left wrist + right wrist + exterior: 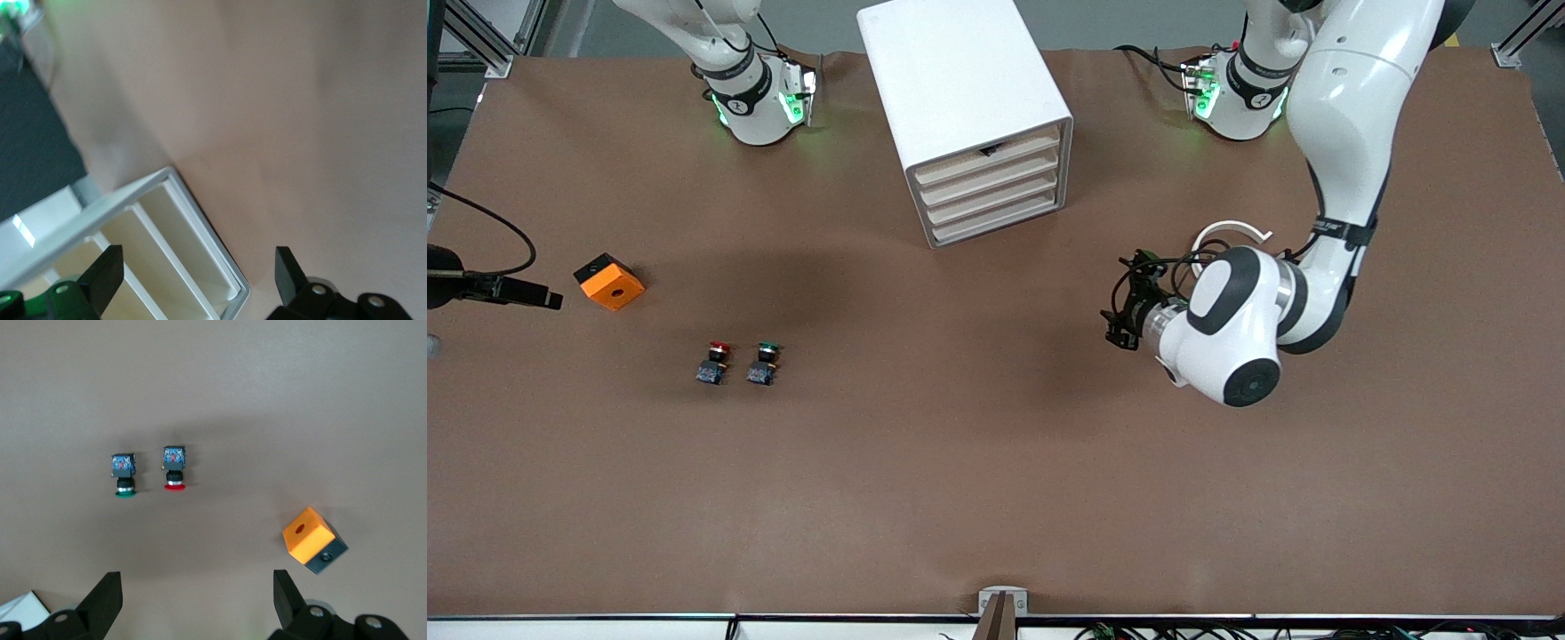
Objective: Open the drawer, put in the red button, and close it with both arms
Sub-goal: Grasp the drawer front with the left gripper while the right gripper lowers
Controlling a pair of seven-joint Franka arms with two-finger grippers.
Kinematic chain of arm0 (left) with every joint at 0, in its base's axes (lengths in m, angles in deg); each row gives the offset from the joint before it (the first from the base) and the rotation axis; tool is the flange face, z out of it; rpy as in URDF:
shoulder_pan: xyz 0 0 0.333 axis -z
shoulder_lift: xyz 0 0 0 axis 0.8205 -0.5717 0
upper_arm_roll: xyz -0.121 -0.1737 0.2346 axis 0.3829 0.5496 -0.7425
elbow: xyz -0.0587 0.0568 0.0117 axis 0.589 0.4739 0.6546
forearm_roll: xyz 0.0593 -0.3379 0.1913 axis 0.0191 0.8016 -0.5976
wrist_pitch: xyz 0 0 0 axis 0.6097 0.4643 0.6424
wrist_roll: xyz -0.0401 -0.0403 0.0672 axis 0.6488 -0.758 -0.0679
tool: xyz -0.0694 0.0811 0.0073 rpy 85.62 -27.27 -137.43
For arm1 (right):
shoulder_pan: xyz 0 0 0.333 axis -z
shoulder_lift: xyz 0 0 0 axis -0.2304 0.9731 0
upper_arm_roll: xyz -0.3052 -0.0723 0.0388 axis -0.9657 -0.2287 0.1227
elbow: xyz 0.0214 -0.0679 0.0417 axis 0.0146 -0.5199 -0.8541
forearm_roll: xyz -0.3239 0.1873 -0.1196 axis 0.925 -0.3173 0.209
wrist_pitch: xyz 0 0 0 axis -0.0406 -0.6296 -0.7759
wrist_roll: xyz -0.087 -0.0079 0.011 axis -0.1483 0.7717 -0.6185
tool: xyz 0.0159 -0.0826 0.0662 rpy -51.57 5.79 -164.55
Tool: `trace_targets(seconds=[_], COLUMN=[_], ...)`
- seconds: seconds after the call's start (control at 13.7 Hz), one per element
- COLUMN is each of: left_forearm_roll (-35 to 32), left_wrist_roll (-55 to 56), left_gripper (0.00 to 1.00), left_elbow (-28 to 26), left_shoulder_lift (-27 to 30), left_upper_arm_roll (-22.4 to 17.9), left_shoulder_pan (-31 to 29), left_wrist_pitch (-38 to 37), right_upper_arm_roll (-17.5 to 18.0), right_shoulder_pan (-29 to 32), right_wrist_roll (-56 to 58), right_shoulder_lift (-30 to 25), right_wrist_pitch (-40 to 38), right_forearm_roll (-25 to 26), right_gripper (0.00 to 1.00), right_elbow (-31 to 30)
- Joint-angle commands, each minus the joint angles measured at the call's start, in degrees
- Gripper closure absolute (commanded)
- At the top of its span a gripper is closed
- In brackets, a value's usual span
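The red button (717,361) stands on the brown table toward the right arm's end, beside the green button (765,361). It also shows in the right wrist view (175,468), where my right gripper (197,588) is open and empty, high over the table near both buttons. That gripper is at the edge of the front view. The white cabinet (969,98) has several drawers (993,190), all pushed in. My left gripper (1125,300) is open and empty, low over the table beside the cabinet, toward the left arm's end. In the left wrist view it (197,268) faces the cabinet's drawers (167,260).
An orange block (610,282) lies near the buttons, farther from the camera and toward the right arm's end; it also shows in the right wrist view (311,537). My right gripper (489,287) juts in at that table edge. A white ring (1232,229) lies by the left arm.
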Motion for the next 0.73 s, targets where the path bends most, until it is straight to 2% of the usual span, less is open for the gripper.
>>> trace_targets(seconds=[0.0, 0.22, 0.44, 0.66], left_forearm_roll=[4.3, 9.1, 16.1, 21.9], left_wrist_roll=[10.1, 19.8, 27.7, 31.6], left_gripper=[0.00, 0.00, 0.00, 0.00], left_elbow=[2.0, 3.1, 3.2, 2.9], left_shoulder_lift=[-4.2, -7.9, -11.0, -12.7], left_upper_arm_roll=[1.6, 1.7, 1.6, 1.7], left_shoulder_pan=[-0.5, -0.4, -0.3, 0.8], left_wrist_pitch=[-3.7, -8.3, -11.0, -13.0], right_upper_arm_roll=[0.8, 1.0, 1.0, 1.0], right_shoulder_pan=[-0.4, -4.5, -7.3, -9.7], right_wrist_roll=[-0.9, -8.0, -8.7, -8.7], right_shoulder_lift=[-0.6, -1.5, -2.0, -1.3], right_wrist_pitch=[5.3, 16.2, 25.7, 36.9], right_forearm_roll=[-1.4, -1.2, -1.1, 1.7], right_gripper=[0.00, 0.00, 0.00, 0.00], right_elbow=[-4.7, -13.5, -19.8, -25.3])
